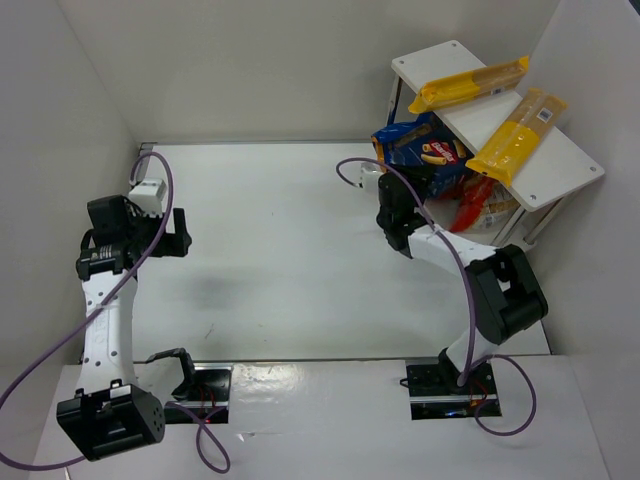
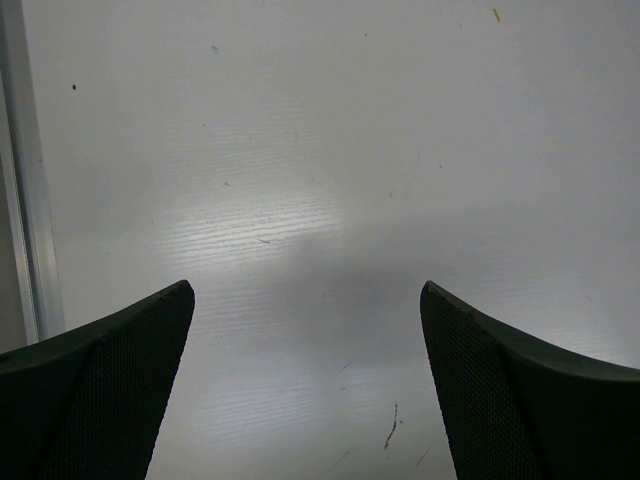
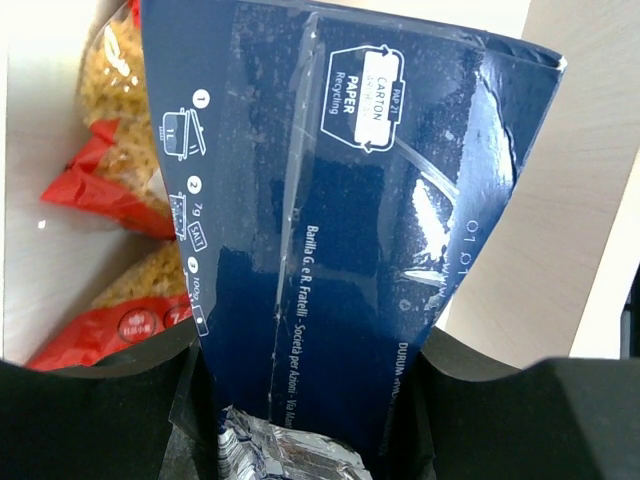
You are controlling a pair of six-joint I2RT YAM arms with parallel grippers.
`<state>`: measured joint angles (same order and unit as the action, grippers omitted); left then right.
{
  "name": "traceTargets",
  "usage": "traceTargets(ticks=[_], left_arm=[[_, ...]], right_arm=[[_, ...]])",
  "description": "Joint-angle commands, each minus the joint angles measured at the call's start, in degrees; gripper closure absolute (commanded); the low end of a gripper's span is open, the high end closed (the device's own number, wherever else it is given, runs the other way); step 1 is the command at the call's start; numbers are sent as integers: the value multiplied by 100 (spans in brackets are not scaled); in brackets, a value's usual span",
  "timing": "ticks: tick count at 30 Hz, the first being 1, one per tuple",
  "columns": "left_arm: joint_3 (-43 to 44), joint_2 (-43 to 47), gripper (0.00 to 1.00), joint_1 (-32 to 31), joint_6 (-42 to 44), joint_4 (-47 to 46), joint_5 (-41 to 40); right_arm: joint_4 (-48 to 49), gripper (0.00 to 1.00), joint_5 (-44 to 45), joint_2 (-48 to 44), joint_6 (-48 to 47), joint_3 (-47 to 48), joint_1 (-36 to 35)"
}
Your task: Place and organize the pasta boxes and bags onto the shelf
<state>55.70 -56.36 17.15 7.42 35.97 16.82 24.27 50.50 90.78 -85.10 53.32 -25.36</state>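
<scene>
Sliding the pasta box (image 3: 350, 200) onto the shelf (image 1: 560, 172) looks like the step in hand, so take it slowly. Your right gripper (image 3: 310, 350) has the box clamped at the end nearest the wrist, a finger on either side. The jaws are at a middling gap, set by the box's thickness.

Most of the box sticks out past the fingertips, so it's a long lever. I'd expect it to twist in the pads if the far end hits a board edge or a leg.

Ahead of the fingers, left of the box, are red bags (image 3: 100, 180) of pale pasta. They're close beside it or touching, can't tell which. Right of the box is a pale board surface.

From above, the box sits tilted at the shelf's near-left corner, under the top board. Two yellow bags (image 1: 470, 85) lie on that board, so the lower level is my guess for the box. Go in level, set it beside the red bags, don't shove them.

Your left gripper (image 2: 307, 300) has its fingers wide, nothing between them, bare table (image 2: 320, 150) below. It's well apart from the pasta.
</scene>
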Motion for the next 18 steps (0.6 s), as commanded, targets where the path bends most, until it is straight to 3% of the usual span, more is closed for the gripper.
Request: traceTargets(ticks=[1,18], left_arm=[[-42,64,1,61,84,-116,137],[-95,55,1,236,84,-116,137]], right_arm=[[1421,100,153,166,-252,460,31],[2205,100,-225,1152,-578,1163,770]])
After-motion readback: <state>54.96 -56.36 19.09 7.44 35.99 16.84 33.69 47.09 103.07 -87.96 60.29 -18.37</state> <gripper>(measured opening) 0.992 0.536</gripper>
